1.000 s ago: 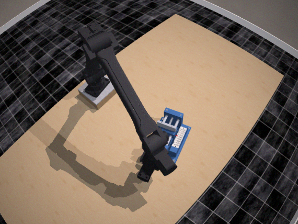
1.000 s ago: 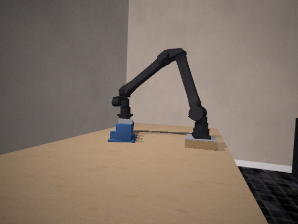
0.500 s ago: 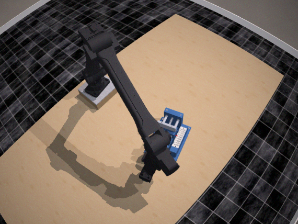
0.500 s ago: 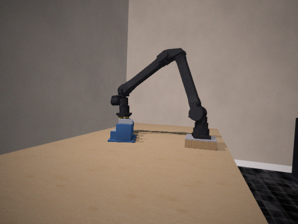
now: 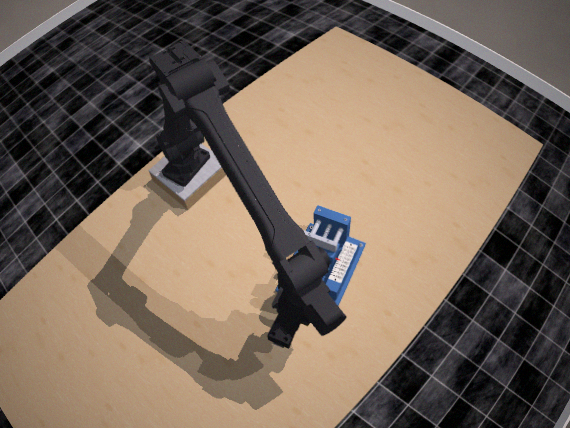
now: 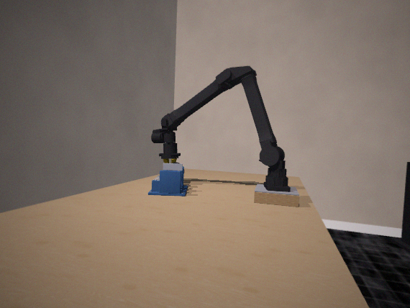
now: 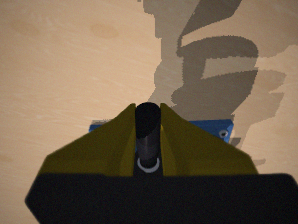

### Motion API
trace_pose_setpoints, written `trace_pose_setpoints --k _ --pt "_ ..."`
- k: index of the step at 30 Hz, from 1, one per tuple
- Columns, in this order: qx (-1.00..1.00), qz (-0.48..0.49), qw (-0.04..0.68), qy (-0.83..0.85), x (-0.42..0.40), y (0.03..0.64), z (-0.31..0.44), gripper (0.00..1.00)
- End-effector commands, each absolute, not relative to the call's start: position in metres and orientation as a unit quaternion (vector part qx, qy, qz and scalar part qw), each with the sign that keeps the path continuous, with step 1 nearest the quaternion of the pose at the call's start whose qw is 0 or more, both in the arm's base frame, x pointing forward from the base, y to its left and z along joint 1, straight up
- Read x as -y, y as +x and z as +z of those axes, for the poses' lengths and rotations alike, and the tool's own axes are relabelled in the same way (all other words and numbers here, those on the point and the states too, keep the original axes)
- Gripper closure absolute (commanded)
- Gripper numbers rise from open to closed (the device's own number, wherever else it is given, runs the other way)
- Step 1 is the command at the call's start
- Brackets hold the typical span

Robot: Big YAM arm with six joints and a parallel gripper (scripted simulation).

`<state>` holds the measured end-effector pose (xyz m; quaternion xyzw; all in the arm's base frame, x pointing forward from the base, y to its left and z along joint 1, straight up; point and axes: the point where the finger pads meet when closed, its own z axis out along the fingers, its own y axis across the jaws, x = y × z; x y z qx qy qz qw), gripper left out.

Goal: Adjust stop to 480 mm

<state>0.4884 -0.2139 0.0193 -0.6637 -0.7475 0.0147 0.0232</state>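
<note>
stop carriage, apparently the pale grey rectangular block [image 5: 325, 242] [image 6: 172, 166] lying across the silvery rods, sits on a blue slotted fixture [image 5: 354, 267] [image 6: 171, 181] [image 7: 212, 127], partly hidden under the arm. in the top view the fixture stands on the pale wooden counter [image 5: 425, 175] [image 6: 180, 245] [image 7: 75, 60], inboard of the long edge opposite the arm's wood-sided base block [image 5: 200, 192] [image 6: 277, 198], and well apart from the right-hand corner. a small red pointer [image 5: 337, 259] lies against the white printed scale strip [image 5: 336, 275], but the figures are too small to read, so i cannot tell whether it marks 480 mm. the gripper [image 6: 170, 162] [image 7: 148, 111], with its dark yellow tapered fingers, is pinching a level black cylindrical handle [image 7: 148, 120], which i take to be the crank grip of the handwheel; the wheel itself is hidden. the step in hand looks to be winding the stop along, with the release not yet made. next calls for turning the handle in an upright circle, pinch kept, easing off as the pointer nears the mark; then the jaws should spread and lift straight up, since a sideways brush could spoil the setting.
</note>
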Motion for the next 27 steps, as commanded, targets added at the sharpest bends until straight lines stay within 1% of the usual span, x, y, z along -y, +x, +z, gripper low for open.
trace_pose_setpoints --k 1,22,23,25,27 --pt "0.749 -0.015 -0.042 -0.661 0.214 0.532 0.084 0.94" --pt "0.754 -0.015 -0.043 -0.655 0.216 0.519 0.102 0.94" --pt "0.753 -0.015 -0.044 -0.656 0.219 0.516 0.103 0.94" --pt "0.75 -0.006 -0.019 -0.661 0.219 0.488 0.083 0.94" --pt "0.749 -0.006 -0.018 -0.662 0.221 0.484 0.084 0.94"
